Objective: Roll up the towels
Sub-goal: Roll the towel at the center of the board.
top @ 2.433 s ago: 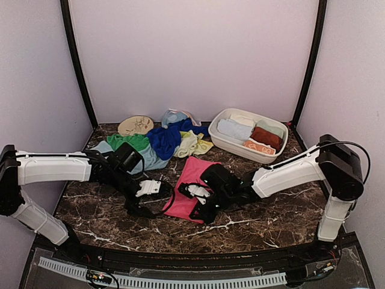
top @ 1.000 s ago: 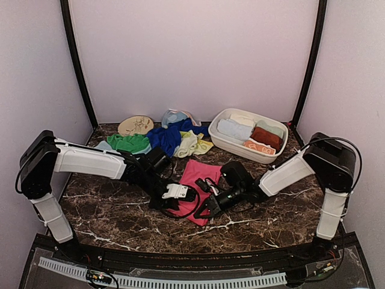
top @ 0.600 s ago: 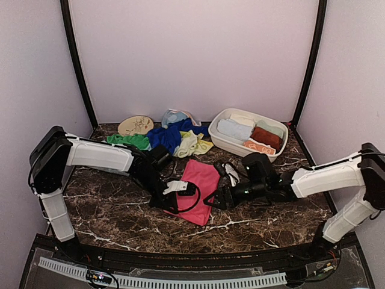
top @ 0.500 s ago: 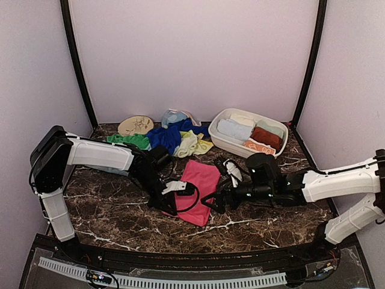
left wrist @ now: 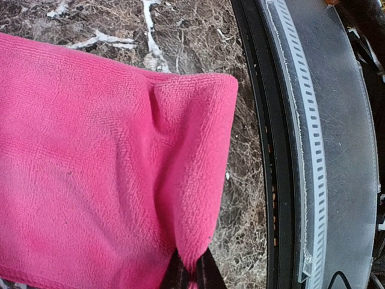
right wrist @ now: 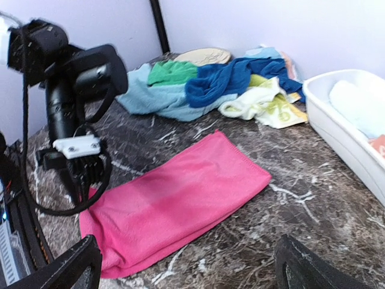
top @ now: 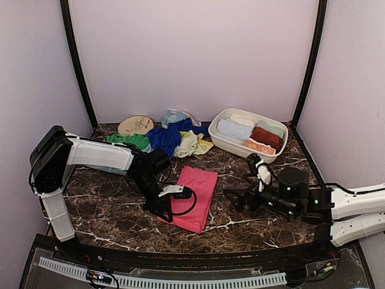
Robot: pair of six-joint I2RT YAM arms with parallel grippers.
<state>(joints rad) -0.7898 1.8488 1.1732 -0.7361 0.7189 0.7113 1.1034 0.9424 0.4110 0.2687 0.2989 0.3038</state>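
Left hand (left wrist: 192, 276) low at mid-tabletop, pinched closed on pink towel (left wrist: 90, 150); right hand (top: 233, 200) raised at right, fingers spread wide.

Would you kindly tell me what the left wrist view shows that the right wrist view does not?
Only left wrist: a close view of the perforated rail at the front. Only right wrist: the heap of loose towels, the white basin, and the open right pincer. Both: the pink towel on the marble table, its corner pinched by the left pincer.
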